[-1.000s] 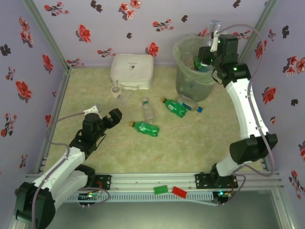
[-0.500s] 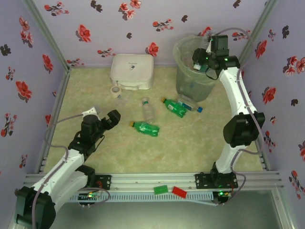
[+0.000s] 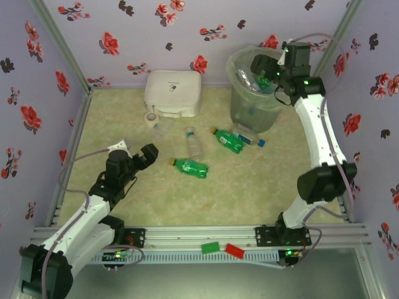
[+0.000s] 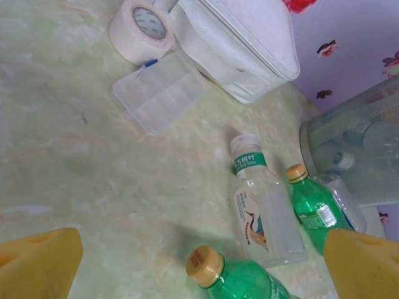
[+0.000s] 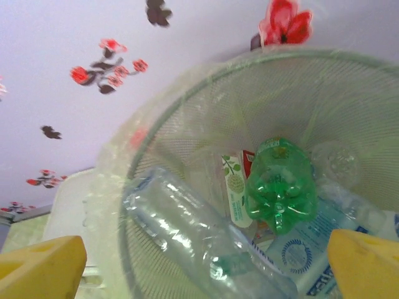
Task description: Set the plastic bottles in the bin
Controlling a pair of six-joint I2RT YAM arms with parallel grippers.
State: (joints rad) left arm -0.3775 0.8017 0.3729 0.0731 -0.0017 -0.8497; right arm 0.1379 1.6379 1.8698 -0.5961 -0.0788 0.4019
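Four small plastic bottles lie on their sides on the pale green marbled table. A green bottle with a yellow cap is nearest the left gripper. A clear bottle with a white cap lies just beyond it. A second green bottle and a clear bottle with a blue cap rest close to the foot of the tall grey-green mesh bin lined with a clear bag.

More bottles already sit inside the bin, among them a green one standing on end and a long clear one leaning on the wall.

The right gripper hangs over the bin's mouth, its yellow pads spread wide with nothing between them. The left gripper hovers low over the table, jaws equally wide and empty, looking towards the nearest green bottle.

These bottles look light and thin-walled, so they probably dent under a hard squeeze and skid or roll if nudged from one side. Their smooth, rounded plastic seems slippery. The best hold is likely across the middle of the body, with the jaws square to the long axis, rather than on the tapering neck or cap.

A white rounded box, a tape roll and a small clear plastic case sit at the far side, well apart from the nearest green bottle.
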